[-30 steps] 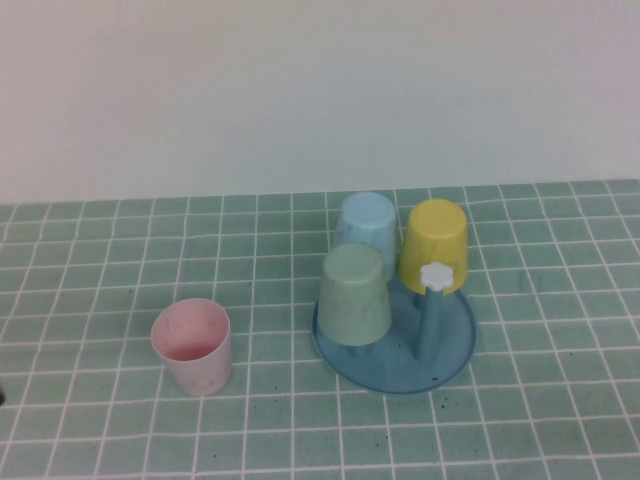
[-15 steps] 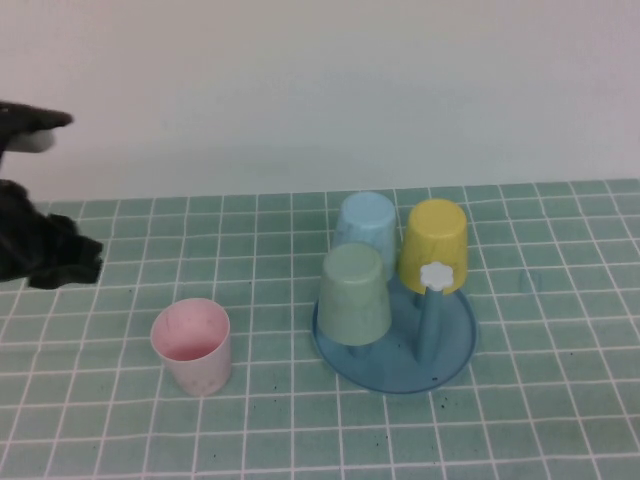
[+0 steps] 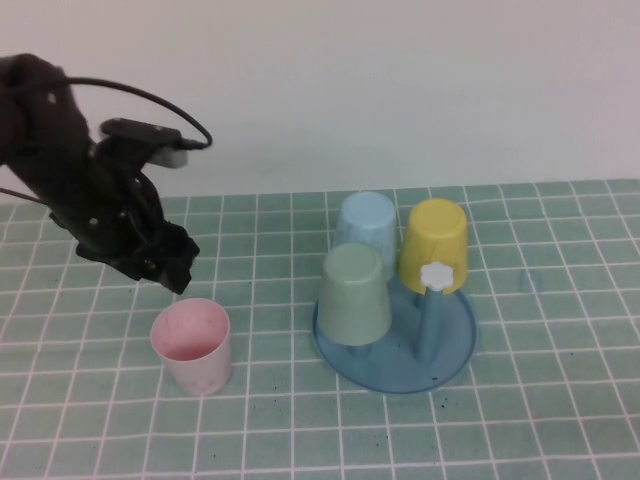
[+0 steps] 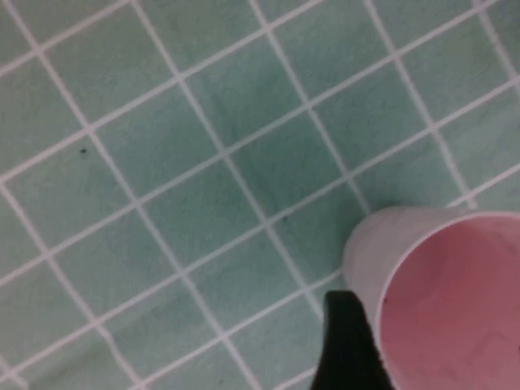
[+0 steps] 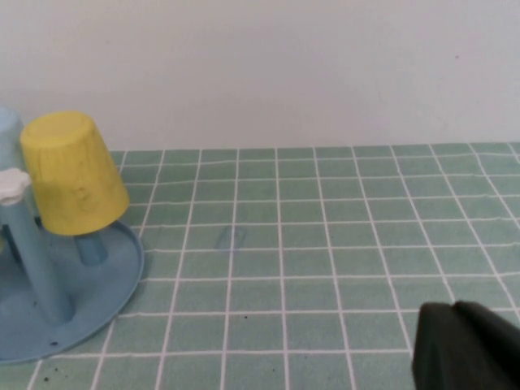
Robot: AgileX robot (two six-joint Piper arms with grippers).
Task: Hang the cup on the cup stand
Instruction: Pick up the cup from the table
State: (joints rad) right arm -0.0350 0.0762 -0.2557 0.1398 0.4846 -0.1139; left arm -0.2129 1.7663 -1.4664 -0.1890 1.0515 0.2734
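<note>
The pale pink cup (image 3: 192,345) stands upright, mouth up, on the tiled table at the front left. My left gripper (image 3: 166,266) hangs just above and behind its rim. In the left wrist view one black finger (image 4: 349,349) lies outside the cup's wall (image 4: 443,301), with the pink inside beside it, so the gripper is open and empty. The blue cup stand (image 3: 455,350) sits right of the cup, with one free peg topped by a white flower (image 3: 436,277). My right gripper (image 5: 446,307) is shut and empty, high over the tiles right of the stand (image 5: 81,284).
Three cups hang upside down on the stand: green (image 3: 354,295) at the front, pale blue (image 3: 364,222) behind, yellow (image 3: 433,245) at the right. A white wall closes the table's far side.
My left arm has come in from the left edge and moved right and down, ending over the pink cup. The cup and stand have not moved.
</note>
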